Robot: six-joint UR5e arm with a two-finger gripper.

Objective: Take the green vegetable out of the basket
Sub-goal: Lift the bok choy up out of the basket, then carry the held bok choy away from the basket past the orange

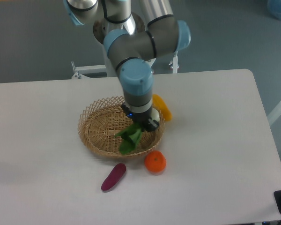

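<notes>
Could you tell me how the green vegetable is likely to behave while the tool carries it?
Probably floppy: the green vegetable droops in loose leaves below the tool over the basket. It likely weighs little, as it hangs from a grip near one end. The trailing leaves could swing or snag the basket's rim.

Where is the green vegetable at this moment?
The green vegetable hangs from the tool over the right part of the basket, just above and left of the orange fruit.
</notes>
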